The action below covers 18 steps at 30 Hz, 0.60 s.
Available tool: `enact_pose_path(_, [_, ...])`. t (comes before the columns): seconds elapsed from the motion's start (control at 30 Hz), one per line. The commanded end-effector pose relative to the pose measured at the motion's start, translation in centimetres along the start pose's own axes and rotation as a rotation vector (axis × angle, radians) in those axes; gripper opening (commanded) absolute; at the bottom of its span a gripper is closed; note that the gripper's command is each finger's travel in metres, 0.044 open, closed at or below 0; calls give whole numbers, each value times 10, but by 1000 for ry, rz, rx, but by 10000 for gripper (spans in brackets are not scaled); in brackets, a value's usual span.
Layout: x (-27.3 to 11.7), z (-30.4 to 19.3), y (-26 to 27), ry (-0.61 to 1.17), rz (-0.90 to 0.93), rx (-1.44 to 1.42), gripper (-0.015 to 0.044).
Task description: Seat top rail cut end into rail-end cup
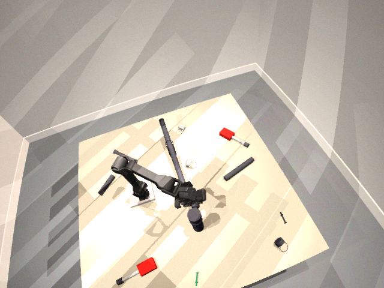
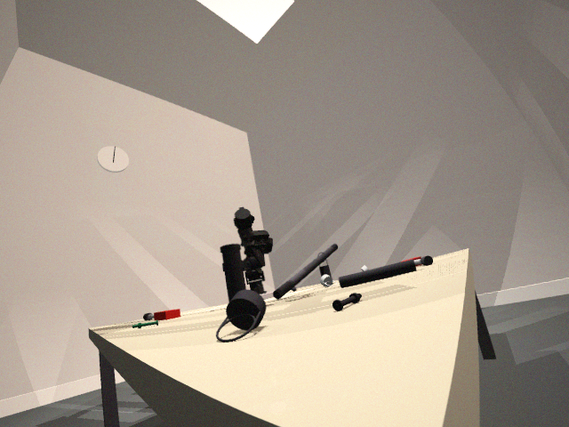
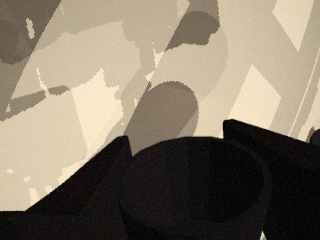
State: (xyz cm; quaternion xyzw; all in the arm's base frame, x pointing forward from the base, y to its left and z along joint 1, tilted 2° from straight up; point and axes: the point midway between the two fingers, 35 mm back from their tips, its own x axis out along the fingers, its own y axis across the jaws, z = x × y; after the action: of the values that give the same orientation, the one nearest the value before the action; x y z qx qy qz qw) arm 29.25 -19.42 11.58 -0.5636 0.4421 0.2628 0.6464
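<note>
The big post [image 1: 198, 226] [image 2: 233, 280] stands upright with its dark cap [image 1: 194, 214] on top. The rail-end cup [image 3: 195, 182] opens toward the wrist camera, seemingly empty, on the post's side toward the arm; its band is mostly hidden. My gripper [image 1: 194, 203] [image 2: 252, 263] [image 3: 176, 139] is at the cup, with a finger on each side, and appears shut on it. The top rail [image 1: 177, 164] [image 2: 305, 271] slants, its far end raised and its near end low, apart from the cup. A thin ring surrounds the rail; the small post is hard to make out.
A loose dark tube [image 1: 239, 168] [image 2: 376, 273] lies to one side. Silver fittings [image 1: 189, 163] [image 1: 180, 128] lie beside the rail. Red-headed tools [image 1: 227, 133] [image 1: 147, 266], a black cap with a loop [image 1: 279, 242] [image 2: 246, 309], a black bolt [image 1: 282, 217] and a green bolt [image 1: 197, 279] lie farther out.
</note>
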Motion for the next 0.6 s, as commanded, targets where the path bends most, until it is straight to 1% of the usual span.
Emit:
enact_pose_path(0.0, [0, 0, 1, 1, 3, 0, 53])
enact_pose_path(0.07, [0, 0, 2, -6, 4, -12, 0])
enact_pose_path(0.57, [-5, -1, 12, -62, 5, -111, 0])
